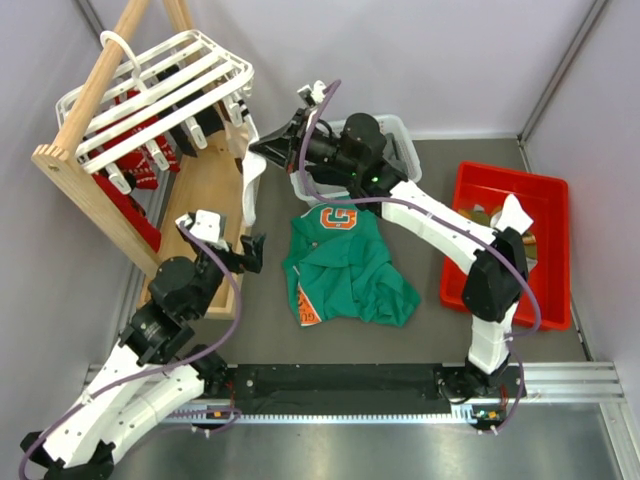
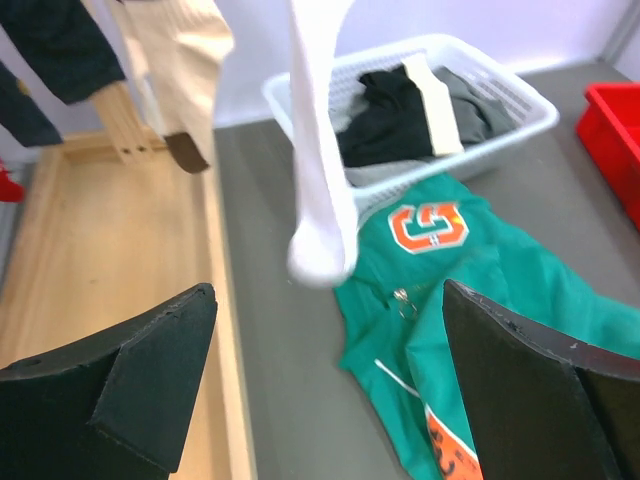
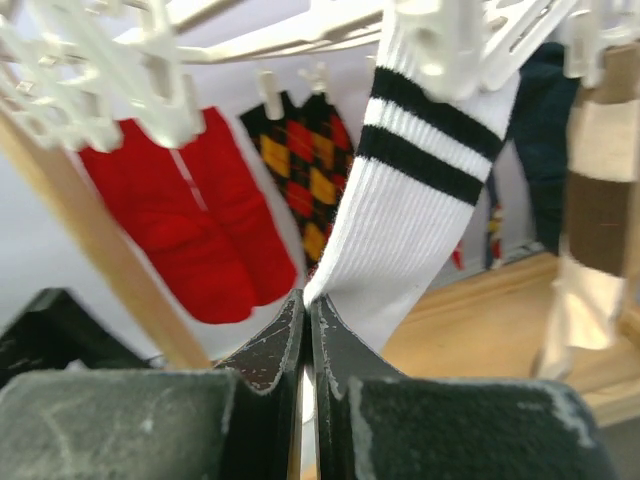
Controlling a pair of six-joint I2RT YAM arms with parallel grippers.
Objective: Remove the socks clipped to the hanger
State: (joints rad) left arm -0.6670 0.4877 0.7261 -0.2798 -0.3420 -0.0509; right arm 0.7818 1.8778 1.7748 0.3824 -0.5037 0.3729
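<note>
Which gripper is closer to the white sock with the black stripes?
Right. The right gripper is shut on the white sock, pinching its edge below the stripes; the left gripper is open, apart from it, near its toe.

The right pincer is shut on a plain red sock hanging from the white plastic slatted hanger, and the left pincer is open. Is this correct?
Only the sock is wrong: the right wrist view shows the right pincer shut on a white sock with two black bands. It hangs from the white plastic slatted hanger, and the left pincer is open.
</note>
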